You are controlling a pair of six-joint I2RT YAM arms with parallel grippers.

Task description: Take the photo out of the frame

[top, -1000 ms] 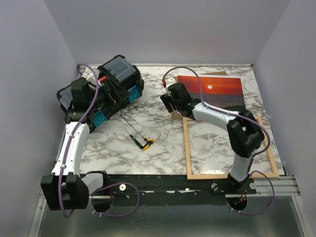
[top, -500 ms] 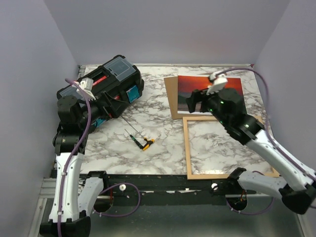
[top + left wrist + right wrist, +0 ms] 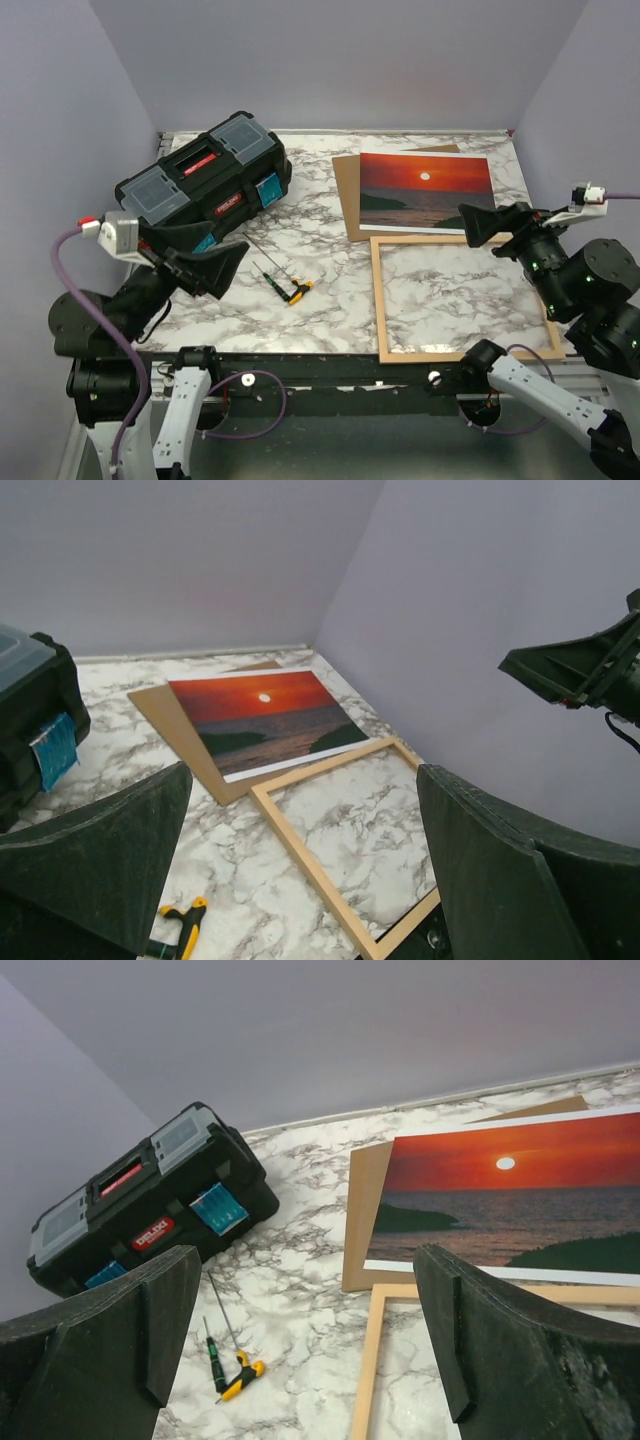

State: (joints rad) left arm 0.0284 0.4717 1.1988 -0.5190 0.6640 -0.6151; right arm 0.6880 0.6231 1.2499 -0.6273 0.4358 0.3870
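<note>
Both claws stand wide and hold nothing: left claw (image 3: 205, 268) and right claw (image 3: 495, 228) hang above the marble surface (image 3: 310, 220). Beyond the right claw the photo (image 3: 427, 190) lies on a brown board (image 3: 347, 195), just beside the frame (image 3: 377, 300), which lies flat below this claw. A toolbox (image 3: 205, 185) sits beyond the left claw. Plain lilac walls (image 3: 330, 60) close three sides.

A thin light-wood rectangular frame (image 3: 377, 300) lies flat on the marble counter (image 3: 320, 235). Just beyond its far rail, a red-orange sunset photo (image 3: 427, 190) rests on a plain brown board (image 3: 348, 195). Left of the frame lie two small screwdrivers (image 3: 288, 288), then a black toolbox (image 3: 205, 185). The right pincer (image 3: 468, 227) hovers above the frame's far-right corner, holding nothing.
</note>
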